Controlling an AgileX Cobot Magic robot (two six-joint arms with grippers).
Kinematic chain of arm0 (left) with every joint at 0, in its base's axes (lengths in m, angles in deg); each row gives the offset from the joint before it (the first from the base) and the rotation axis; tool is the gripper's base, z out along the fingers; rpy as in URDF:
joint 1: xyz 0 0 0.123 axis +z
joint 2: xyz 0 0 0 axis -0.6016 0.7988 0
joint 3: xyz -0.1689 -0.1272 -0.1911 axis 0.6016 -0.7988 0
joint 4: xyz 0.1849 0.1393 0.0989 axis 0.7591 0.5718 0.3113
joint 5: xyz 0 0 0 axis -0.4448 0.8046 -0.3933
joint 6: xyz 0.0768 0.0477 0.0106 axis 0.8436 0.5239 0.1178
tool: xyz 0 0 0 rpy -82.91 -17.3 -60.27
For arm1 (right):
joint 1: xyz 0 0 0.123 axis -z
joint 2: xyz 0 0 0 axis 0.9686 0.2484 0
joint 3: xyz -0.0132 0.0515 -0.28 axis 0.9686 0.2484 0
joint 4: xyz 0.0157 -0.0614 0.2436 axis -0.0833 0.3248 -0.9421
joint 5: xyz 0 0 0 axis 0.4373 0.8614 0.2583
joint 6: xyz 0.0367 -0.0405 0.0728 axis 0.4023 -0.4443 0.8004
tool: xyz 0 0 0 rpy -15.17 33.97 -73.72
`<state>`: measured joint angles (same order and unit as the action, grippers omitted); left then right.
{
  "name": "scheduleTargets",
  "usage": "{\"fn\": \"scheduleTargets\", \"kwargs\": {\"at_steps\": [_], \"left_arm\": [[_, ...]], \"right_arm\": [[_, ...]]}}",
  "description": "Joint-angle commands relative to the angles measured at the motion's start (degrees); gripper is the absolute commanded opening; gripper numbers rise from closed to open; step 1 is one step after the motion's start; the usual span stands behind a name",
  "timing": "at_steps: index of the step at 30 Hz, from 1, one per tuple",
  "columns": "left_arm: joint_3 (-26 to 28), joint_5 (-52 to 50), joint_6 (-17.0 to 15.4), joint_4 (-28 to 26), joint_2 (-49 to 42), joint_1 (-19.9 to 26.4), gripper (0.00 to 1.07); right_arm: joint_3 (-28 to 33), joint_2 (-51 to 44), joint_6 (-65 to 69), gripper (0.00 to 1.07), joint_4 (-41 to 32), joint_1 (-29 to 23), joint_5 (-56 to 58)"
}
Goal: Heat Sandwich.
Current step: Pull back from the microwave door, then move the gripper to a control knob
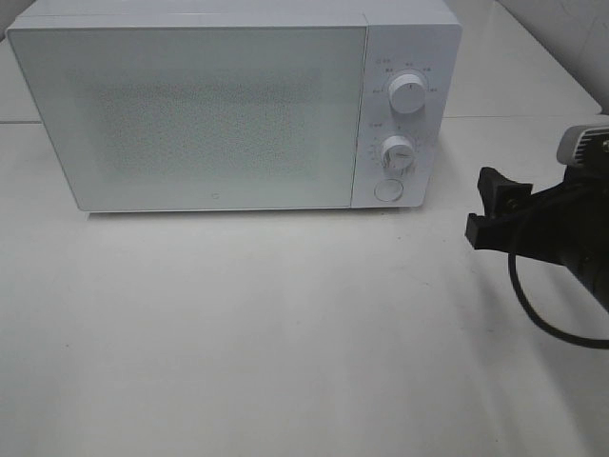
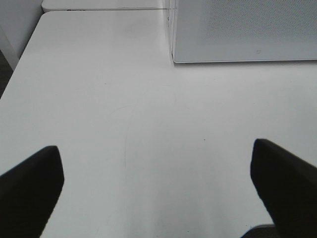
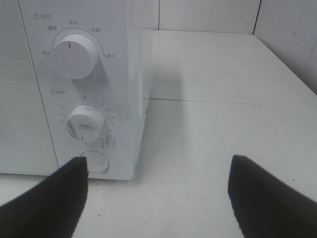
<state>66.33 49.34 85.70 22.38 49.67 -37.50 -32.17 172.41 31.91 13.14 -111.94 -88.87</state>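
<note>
The sandwich is out of view in every frame. A white microwave [image 1: 190, 105] stands at the back of the table with its door shut. On its right panel are an upper knob [image 3: 75, 57], a lower knob [image 3: 85, 121] and a round button [image 3: 94, 161]. My right gripper [image 1: 481, 206] hovers open to the right of the microwave, level with that panel, with nothing between its fingers [image 3: 59, 198]. Only the left wrist view shows my left gripper [image 2: 154, 148]. It is open and empty over bare table, in front of the microwave's left corner [image 2: 174, 57].
The white table [image 1: 285, 343] runs wide in front of the microwave. Its left edge [image 2: 20, 69] shows in the left wrist view. A white wall [image 3: 208, 15] rises behind the table on the right. A black cable [image 1: 533, 314] loops under the right arm.
</note>
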Motion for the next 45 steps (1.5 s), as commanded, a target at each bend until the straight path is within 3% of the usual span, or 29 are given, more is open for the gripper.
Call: {"fn": "scheduleTargets", "kwargs": {"at_steps": [1, 7, 15, 36, 45], "left_arm": [[0.0, -0.6, -0.3, -0.1, -1.1, -0.2, 0.98], [0.0, -0.6, -0.3, -0.1, -1.1, -0.2, 0.98], [0.0, -0.6, -0.3, -0.1, -1.1, -0.2, 0.98], [0.0, -0.6, -0.3, -0.1, -1.1, -0.2, 0.98], [0.0, -0.6, -0.3, -0.1, -1.1, -0.2, 0.98]], "right_arm": [[-1.3, 2.4, -1.0, 0.75, -4.8, -4.3, -3.0], [-5.3, 7.6, -2.1, 0.75, -9.8, -10.6, -3.2], [-8.2, 11.2, -5.4, 0.75, -15.4, -15.0, -3.0], [-9.2, 11.6, -4.7, 0.75, -15.9, -15.2, -2.6], [-14.0, 17.7, -4.9, 0.75, -15.3, -15.1, -3.0]]}}
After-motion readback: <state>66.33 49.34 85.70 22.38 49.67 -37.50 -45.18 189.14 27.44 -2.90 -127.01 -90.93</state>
